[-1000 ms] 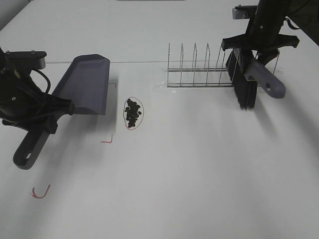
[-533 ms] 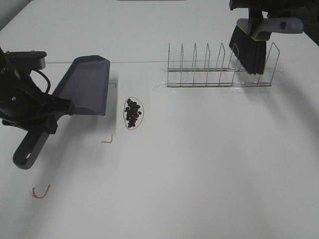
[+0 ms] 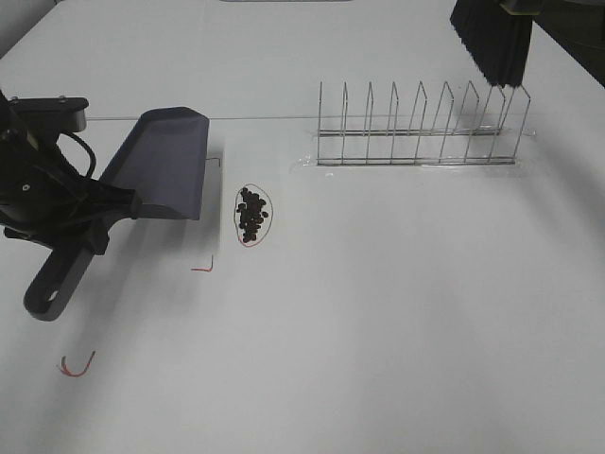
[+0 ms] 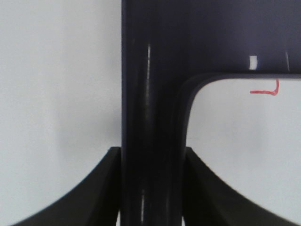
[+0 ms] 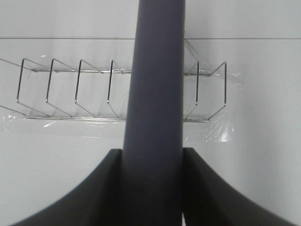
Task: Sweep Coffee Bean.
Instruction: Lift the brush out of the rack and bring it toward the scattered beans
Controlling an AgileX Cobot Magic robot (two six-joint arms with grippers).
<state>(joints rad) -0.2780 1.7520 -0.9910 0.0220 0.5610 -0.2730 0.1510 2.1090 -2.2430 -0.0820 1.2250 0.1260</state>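
Jaws of the left gripper (image 4: 151,188): shut tight on the handle of the dustpan (image 3: 163,163), with a dark finger pressed to each side of it. Holds the pan at the left of the table (image 3: 378,331), its open mouth facing right and its handle slanting back toward the near left edge. Contact between the pan's lip and the surface: not clear.

Jaws of the right gripper (image 5: 153,188): closed too, clamped on the grey handle of the brush (image 3: 492,38). Holds it high in the far right corner of the overhead view, with dark bristles hanging down above the right end of the wire rack (image 3: 416,161).

Coffee bean (image 3: 251,215): a tight dark heap on the table just right of the dustpan's mouth, not touching it, ringed by a thin red string loop (image 3: 248,243). Well apart from brush and rack. Small red hook marks (image 3: 202,269) on the table nearer the front.
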